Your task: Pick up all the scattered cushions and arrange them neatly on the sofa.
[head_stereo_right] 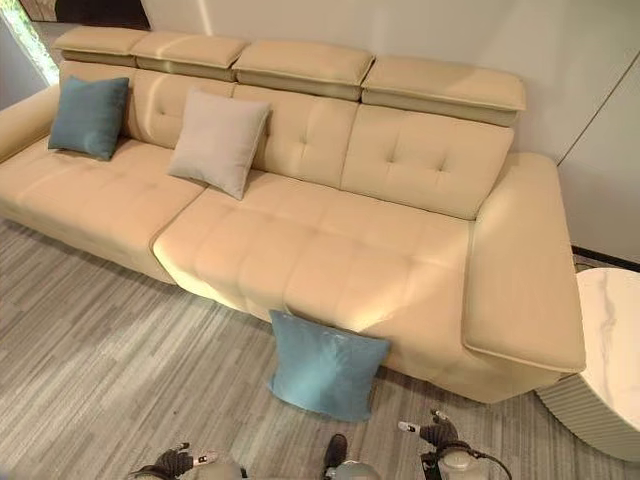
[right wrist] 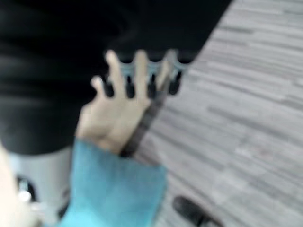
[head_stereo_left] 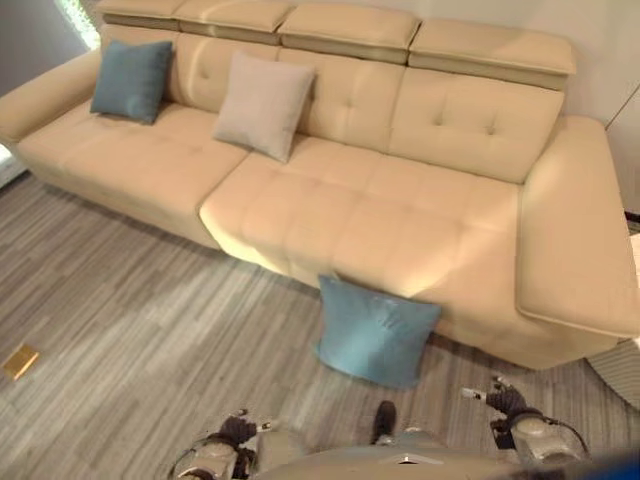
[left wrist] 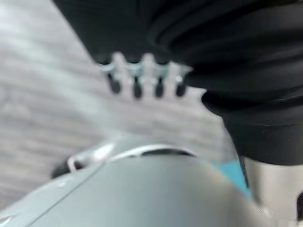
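We see a grey striped carpet (head_stereo_left: 140, 330) with a small yellow tag (head_stereo_left: 20, 361) lying on it, and a round white marble-topped side table (head_stereo_right: 610, 360) standing on that carpet.

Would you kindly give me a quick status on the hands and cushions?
Left hand and right hand open, low, holding nothing. Blue cushion on floor, leaning against sofa front. Two cushions already on seat. Nothing in the way.

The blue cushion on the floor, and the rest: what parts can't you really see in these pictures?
- Floor blue cushion: its back face is turned toward the sofa; blurred in the right wrist view.
- Round white table: cut off by the right eye view's edge.
- Left hand and right hand: blurred; no grasp visible.
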Robot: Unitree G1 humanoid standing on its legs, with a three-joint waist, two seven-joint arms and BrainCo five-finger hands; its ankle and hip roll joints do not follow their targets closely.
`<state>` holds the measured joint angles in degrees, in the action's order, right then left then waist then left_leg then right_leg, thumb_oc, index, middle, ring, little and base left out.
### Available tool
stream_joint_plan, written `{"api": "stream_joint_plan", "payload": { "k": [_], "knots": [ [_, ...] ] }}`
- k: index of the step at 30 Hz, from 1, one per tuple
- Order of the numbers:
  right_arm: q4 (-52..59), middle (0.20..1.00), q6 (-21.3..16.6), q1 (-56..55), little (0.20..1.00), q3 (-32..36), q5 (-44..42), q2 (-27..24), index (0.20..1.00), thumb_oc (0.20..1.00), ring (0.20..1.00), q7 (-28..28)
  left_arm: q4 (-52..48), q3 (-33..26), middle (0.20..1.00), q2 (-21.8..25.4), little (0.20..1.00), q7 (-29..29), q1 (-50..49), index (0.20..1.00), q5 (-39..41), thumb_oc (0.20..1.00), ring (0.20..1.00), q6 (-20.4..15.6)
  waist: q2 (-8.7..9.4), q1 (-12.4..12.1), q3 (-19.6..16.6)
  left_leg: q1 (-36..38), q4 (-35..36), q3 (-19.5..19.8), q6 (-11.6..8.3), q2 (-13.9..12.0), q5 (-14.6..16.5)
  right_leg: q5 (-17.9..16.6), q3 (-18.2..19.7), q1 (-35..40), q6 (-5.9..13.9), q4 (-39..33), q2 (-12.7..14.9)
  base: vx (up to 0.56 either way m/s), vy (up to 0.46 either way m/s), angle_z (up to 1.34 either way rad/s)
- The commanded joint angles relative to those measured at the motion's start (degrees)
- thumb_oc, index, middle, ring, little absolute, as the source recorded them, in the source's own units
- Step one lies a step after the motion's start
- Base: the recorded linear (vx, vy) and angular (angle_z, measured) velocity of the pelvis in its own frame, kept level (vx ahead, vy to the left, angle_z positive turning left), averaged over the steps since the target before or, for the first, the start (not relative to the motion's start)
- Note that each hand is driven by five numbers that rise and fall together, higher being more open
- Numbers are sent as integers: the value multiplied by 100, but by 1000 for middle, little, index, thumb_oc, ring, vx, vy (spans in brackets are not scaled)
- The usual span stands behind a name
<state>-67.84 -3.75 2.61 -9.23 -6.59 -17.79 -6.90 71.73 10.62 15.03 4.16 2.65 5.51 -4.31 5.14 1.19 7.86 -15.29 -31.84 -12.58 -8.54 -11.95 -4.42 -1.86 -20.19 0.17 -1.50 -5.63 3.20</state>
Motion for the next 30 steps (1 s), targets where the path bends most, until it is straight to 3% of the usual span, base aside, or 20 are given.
{"api": "stream_joint_plan", "payload": {
  "k": [1,3,6,13,21,30],
  "knots": [
    [13,1000,-77,45,1000,-146,-83,-232,1000,1000,1000,-70,85,88,1000,-59,1000,62,112,1000,1,1000,1000,-57,-171,41,94,788,2340,185,298,463,418,264,322,160,650,337,314,234,147,-88],
    [32,1000,-61,90,1000,-196,-2,-222,1000,1000,1000,-65,106,81,1000,-49,1000,63,88,1000,-14,1000,1000,-41,-212,15,82,872,2520,205,333,534,439,325,402,112,687,474,355,161,194,-125],
    [155,1000,-61,370,1000,-314,-2,-226,1000,1000,1000,-136,-20,59,1000,133,1000,167,339,1000,101,1000,1000,-85,-170,-38,369,601,2307,84,513,616,585,382,606,-526,697,1147,578,-56,162,-91],
    [186,1000,-90,569,1000,-363,-46,-278,1000,1000,1000,-181,-212,125,1000,269,1000,209,620,1000,199,1000,1000,-161,-136,-61,444,421,2143,-23,650,683,740,317,739,-947,757,1413,705,-31,59,-28],
    [262,1000,-127,456,1000,-359,19,-256,1000,1000,1000,-169,-239,163,1000,191,1000,169,509,1000,122,1000,1000,-178,-118,-43,244,787,2519,-14,612,774,672,267,636,-591,830,1084,697,47,-12,18],
    [399,1000,-197,387,1000,-280,-92,-259,1000,1000,1000,-241,-456,305,1000,160,1000,221,657,1000,197,1000,1000,-260,-148,59,424,481,2390,76,470,740,545,236,632,-643,782,972,626,-73,-54,28]
  ]
}}
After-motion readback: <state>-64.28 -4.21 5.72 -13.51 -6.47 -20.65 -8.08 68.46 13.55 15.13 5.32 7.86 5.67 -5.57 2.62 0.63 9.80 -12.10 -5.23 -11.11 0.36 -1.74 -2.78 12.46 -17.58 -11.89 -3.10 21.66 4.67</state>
